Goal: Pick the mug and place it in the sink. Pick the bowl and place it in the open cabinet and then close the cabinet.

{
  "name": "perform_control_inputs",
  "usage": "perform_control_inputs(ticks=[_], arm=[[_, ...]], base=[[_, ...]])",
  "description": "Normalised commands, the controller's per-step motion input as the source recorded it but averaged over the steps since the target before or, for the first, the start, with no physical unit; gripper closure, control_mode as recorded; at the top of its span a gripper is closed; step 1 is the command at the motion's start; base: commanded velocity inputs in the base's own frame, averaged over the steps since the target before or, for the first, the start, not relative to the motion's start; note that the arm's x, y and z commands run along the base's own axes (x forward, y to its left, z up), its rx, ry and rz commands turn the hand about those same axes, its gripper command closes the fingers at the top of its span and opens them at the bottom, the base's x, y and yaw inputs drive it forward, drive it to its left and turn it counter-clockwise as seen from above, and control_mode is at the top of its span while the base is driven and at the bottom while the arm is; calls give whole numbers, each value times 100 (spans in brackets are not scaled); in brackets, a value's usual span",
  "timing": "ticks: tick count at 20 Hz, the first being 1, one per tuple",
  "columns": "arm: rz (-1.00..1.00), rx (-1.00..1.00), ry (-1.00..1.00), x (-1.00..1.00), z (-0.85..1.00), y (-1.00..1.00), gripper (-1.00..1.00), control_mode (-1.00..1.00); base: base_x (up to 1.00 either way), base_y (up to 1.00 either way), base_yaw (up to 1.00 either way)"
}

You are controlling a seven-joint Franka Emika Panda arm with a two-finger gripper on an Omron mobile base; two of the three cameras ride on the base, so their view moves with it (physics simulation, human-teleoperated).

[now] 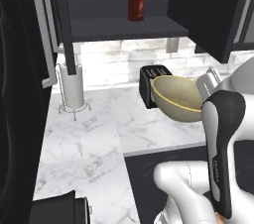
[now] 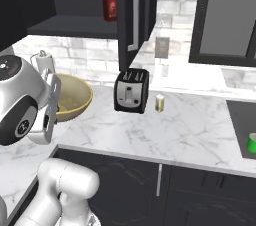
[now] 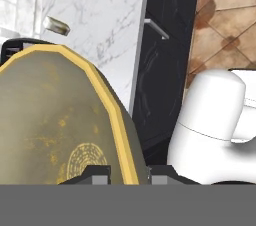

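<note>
Bowl (image 1: 179, 98): wide, olive-tan, lighter yellow rim, faint ring pattern inside. Held off the marble counter (image 1: 89, 139), in front of the black toaster (image 2: 131, 90), below the open cabinet (image 1: 124, 27). Tilted somewhat, mouth facing mostly upward. Gripper (image 3: 129, 176): 2 fingers pinch the rim.
</note>
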Motion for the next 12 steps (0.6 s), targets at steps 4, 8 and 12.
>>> perform_control_inputs(ticks=[4,8,12], arm=[[0,0,0,0,0,0,100,100],[0,0,0,0,0,0,100,100],[0,0,0,0,0,0,100,100]], base=[[100,100,0],[100,80,0],[100,59,0]])
